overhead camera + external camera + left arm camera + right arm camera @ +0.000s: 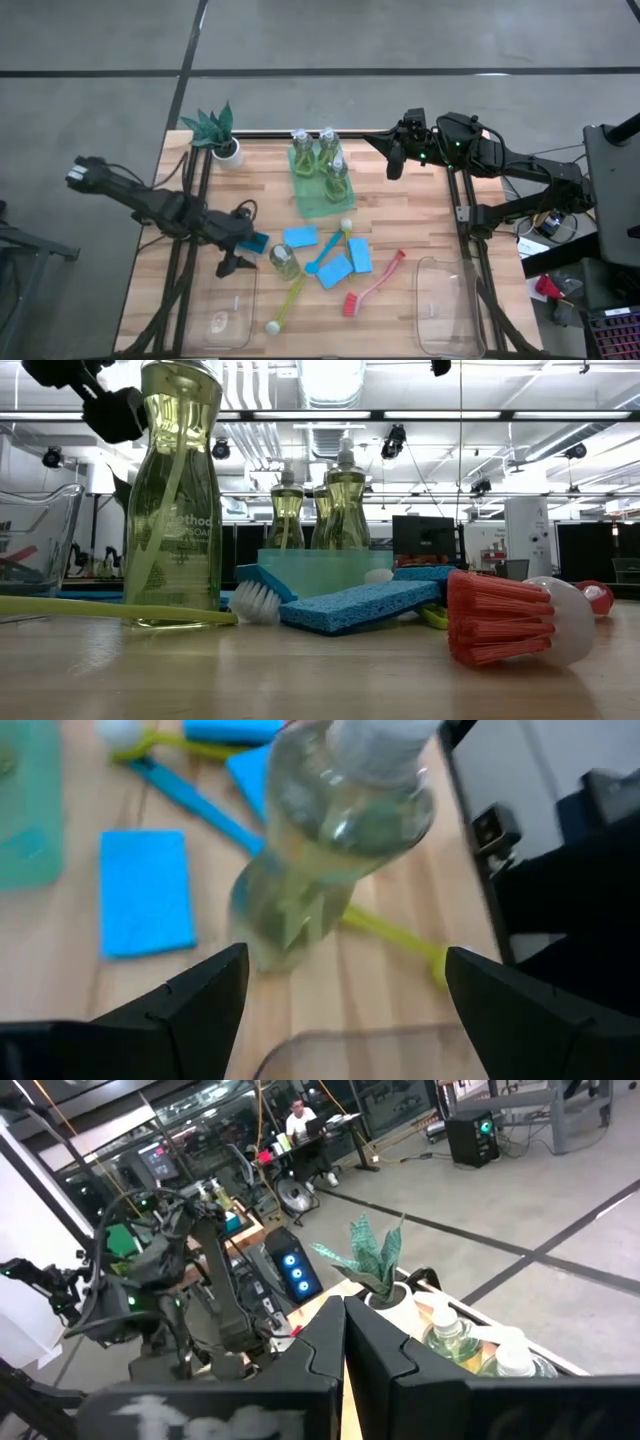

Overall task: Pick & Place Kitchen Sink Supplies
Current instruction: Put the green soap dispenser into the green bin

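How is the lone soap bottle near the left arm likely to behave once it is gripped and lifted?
The bottle looks nearly full of liquid, so probably heavy for its size. Its clear, smooth, curved wall may slip between the left gripper's open jaws. It is tall and narrow, and a yellow brush lies at its foot, so a nudge could tip it.

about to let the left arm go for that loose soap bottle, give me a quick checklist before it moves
1. Left gripper open wide enough for the bottle: ok, fingers spread with nothing between them.
2. Loose bottle upright: ok, it stands on the table in the low view.
3. Bottle lined up with the gripper: ok, it sits ahead of the gap in the left wrist view.
4. Clutter at the bottle's base: not ok, the yellow brush lies right by it; touching or not, cannot tell.
5. Left clear bin free to take it: ok, looks empty.
6. Right gripper out of the way: ok, shut and parked by the far edge, near the green tray.
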You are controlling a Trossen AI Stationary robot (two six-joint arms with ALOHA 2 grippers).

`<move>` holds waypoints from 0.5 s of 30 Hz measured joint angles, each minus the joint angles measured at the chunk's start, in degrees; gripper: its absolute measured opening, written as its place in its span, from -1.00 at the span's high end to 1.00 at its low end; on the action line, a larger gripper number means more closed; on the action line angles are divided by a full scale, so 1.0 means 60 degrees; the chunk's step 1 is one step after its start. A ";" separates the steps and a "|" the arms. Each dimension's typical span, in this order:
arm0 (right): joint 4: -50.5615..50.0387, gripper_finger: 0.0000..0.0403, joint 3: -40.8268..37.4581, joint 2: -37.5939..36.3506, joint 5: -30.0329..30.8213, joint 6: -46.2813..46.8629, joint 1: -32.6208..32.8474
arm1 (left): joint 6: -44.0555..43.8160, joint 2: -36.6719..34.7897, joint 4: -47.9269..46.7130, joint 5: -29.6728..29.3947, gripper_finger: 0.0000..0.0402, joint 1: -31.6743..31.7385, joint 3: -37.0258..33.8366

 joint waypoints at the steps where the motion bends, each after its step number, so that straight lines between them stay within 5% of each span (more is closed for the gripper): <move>1: 0.0002 0.96 0.0000 0.0000 0.0000 0.0031 0.0000 | 0.0047 0.0035 0.0502 -0.0013 -0.63 -0.0035 -0.0192; 15: -0.0026 0.96 -0.0001 0.0003 -0.0004 0.0061 0.0004 | 0.0130 0.0440 0.4530 -0.0642 -0.63 -0.0082 -0.1900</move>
